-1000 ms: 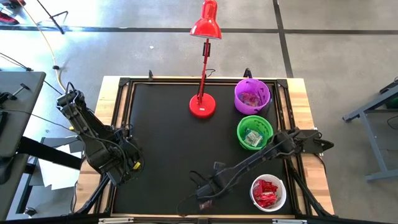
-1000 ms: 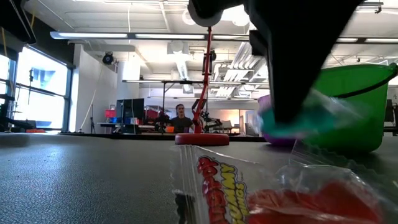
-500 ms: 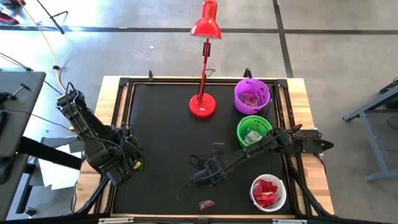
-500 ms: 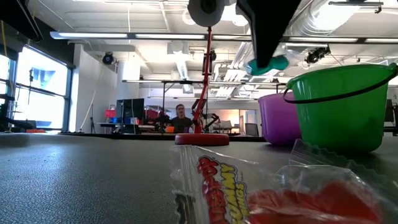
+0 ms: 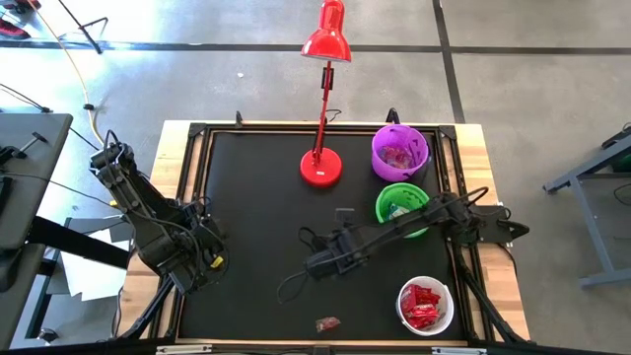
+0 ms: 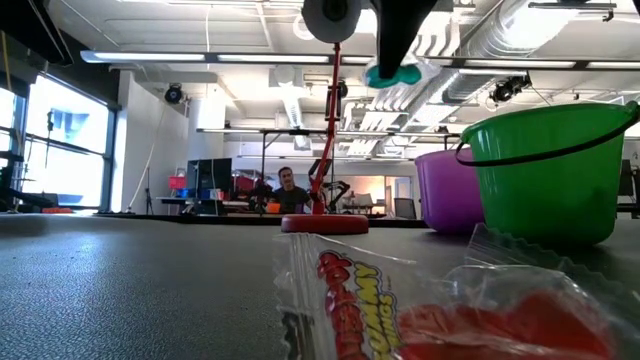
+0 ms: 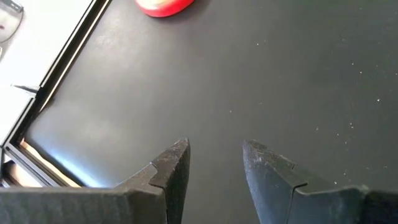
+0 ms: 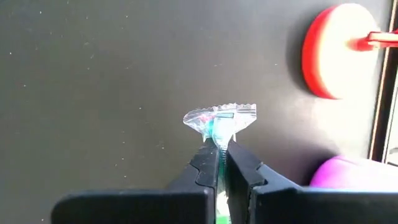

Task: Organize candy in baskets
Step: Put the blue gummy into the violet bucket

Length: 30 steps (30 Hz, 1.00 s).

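Above the black mat (image 5: 256,197), the right gripper (image 8: 219,144) pinches a blue-green candy (image 8: 219,121).

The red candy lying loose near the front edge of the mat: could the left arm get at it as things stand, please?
Probably yes. The left gripper is open and empty at the mat's left side, and the mat between it and the red candy looks bare. The right gripper, shut on a teal candy, is raised over mid-mat.

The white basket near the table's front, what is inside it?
The white basket holds a pile of red-wrapped candies. How many lie there, and whether anything sits beneath them, is covered by the top ones.
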Tool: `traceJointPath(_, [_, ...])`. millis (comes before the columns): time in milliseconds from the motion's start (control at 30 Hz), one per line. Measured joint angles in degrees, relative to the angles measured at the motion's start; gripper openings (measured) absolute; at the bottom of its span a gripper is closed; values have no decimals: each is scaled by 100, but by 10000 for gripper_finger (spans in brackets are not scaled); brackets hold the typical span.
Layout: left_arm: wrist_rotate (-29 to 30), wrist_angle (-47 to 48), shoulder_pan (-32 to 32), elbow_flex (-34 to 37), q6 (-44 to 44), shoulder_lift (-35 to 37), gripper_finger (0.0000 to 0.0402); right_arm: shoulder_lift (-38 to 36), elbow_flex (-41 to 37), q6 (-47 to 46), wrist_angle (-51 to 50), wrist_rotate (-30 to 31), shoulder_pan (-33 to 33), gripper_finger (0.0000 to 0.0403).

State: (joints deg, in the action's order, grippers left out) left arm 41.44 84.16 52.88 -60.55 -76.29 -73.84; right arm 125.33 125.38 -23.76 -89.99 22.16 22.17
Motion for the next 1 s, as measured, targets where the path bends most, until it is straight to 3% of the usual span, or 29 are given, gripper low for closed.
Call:
traceJointPath(233, [347,1,-29,0,28,0,136,-179,-135,-240,0,464,41,4])
traceJointPath(367, [701,-3,-136,0,576,0,136,-494,-606,-482,-3,676,-50,4])
traceJointPath(533, [1344,-7,-431,0,1419,0,136,-1320,-1744,-960,166,832,-177,4])
traceJointPath(800, [2620,-13,-1275,0,2227,0,136,-2826,-4045,-1231,1709,915,-413,4])
traceJointPath(1000, [2661,-29,-2034,0,2294,0,136,-3935,-5220,-1256,2109,888,-669,4])
